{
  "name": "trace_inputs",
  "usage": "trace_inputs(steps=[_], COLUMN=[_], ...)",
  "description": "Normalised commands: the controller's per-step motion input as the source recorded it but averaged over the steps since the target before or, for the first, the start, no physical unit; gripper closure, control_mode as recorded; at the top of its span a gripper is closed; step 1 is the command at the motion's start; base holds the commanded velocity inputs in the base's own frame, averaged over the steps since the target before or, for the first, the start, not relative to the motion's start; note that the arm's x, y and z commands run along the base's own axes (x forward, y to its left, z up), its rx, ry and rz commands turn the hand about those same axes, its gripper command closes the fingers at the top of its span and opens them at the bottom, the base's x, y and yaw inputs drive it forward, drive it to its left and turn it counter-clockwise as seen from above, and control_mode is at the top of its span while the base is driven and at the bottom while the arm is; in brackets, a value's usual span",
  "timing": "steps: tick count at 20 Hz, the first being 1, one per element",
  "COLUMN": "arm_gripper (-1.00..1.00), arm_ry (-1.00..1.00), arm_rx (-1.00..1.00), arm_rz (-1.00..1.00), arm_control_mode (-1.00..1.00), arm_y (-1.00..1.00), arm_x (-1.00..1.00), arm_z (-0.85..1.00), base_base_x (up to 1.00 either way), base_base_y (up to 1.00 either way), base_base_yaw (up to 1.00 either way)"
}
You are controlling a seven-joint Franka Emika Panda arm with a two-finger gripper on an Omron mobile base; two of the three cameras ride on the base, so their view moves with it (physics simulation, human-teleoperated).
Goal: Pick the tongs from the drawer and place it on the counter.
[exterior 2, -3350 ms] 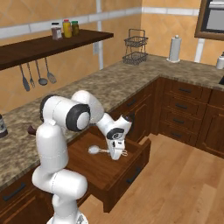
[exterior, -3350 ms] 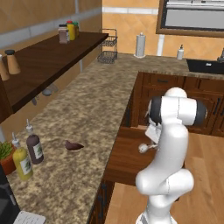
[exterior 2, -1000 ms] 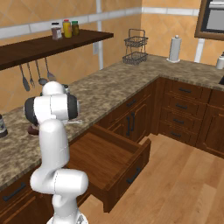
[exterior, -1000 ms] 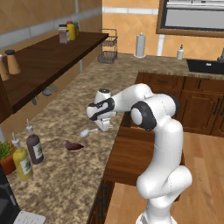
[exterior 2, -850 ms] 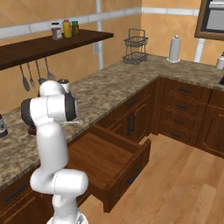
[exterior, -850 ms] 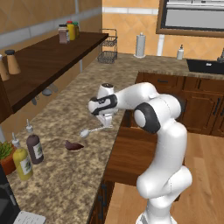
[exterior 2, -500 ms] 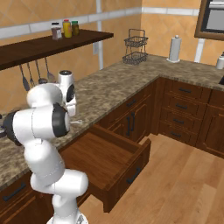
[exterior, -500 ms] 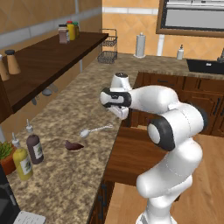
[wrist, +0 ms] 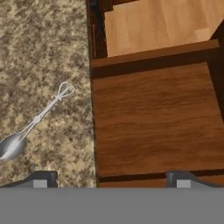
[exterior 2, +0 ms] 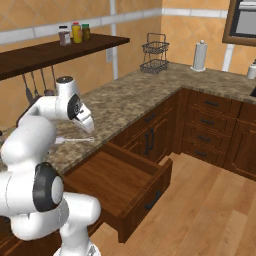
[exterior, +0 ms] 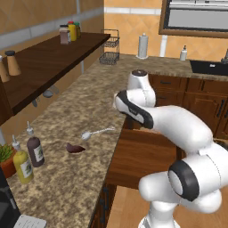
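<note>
The tongs (exterior: 97, 132) lie flat on the granite counter (exterior: 80, 107), near its front edge beside the open drawer (exterior 2: 122, 181) — laid where the task wants them. A small dark brown lump (exterior: 74, 148) sits just beside them. The gripper (wrist: 109, 177) hangs above, jaws spread wide, holding nothing — the placing looks done.

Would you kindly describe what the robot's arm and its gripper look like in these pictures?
The arm is built of smooth, rounded glossy white segments, with dark grey round caps and black bands at the joints. No cables or markings show. In the hand view, the gripper shows two small dark finger tips with pale grey pads.
</note>
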Motion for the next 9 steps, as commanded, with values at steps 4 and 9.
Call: trace_inputs(steps=[4, 9], arm_gripper=[-1.0, -1.0], arm_ry=[-0.11, -0.08], arm_rx=[0.13, 0.12], arm_rz=[0.22, 0.19], arm_control_mode=[-1.0, -1.0], arm_y=[-1.0, -0.88], arm_x=[-0.85, -0.94], arm_z=[0.0, 0.0], base_base_x=[0.0, 0.0], base_base_y=[0.0, 0.0], base_base_yaw=[0.0, 0.0])
